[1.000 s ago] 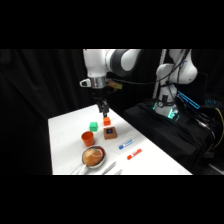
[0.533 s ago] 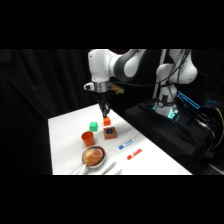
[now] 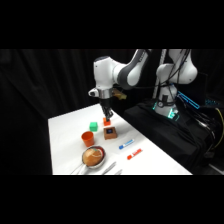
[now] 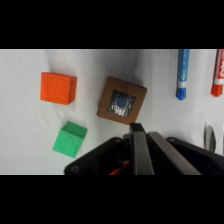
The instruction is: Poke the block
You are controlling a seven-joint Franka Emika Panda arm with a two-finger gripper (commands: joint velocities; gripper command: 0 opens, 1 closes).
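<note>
The block is brown with a dark blue square on its top face, and it stands on the white table. In the side view the block sits just below and in front of my gripper. In the wrist view my gripper has its two fingers pressed together, shut on nothing. Their tip appears at the block's near edge. It does not touch the block.
A small orange cube and a green cube lie left of the block. A blue marker and a red marker lie to its right. An orange cup, a filled bowl and metal utensils stand nearer the front.
The arm has swung a little to the right and the gripper has come down slightly towards the block. The objects on the table have not moved.
</note>
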